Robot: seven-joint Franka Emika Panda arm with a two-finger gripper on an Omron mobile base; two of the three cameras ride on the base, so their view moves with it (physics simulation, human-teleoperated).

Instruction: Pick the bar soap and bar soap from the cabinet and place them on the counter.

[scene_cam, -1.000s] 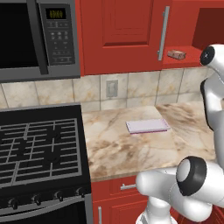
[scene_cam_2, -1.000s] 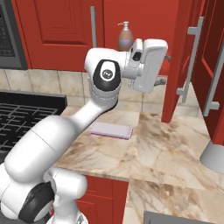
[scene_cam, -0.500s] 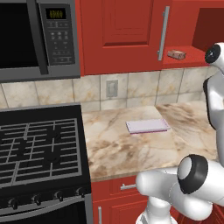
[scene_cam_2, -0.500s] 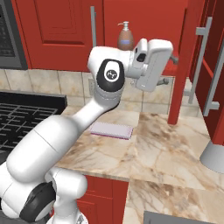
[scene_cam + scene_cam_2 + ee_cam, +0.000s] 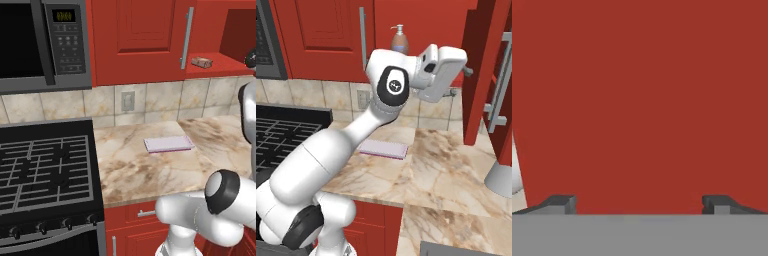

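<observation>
Gripper (image 5: 639, 202): jaws spread wide, empty, now shifted rightward toward open red cabinet (image 5: 483, 75); bar soap (image 5: 202, 62) unmoved on shelf.

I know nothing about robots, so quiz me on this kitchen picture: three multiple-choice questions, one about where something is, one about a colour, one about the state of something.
1. Where does the flat pale lavender rectangular pad lie?
A. on the black gas stove
B. on the beige marbled stone counter
C. on the red cabinet shelf

2. What colour are the cabinet doors?
A. glossy red
B. white
C. green

3. How do the gripper jaws stand?
A. shut on a bar
B. shut on nothing
C. wide open, holding nothing

Answers: 1 B, the pad rests on the stone slab beside the stove. 2 A, the raised-panel doors are red in both base views. 3 C, the hand view shows the two dark fingertips far apart with only red surface between.
</observation>
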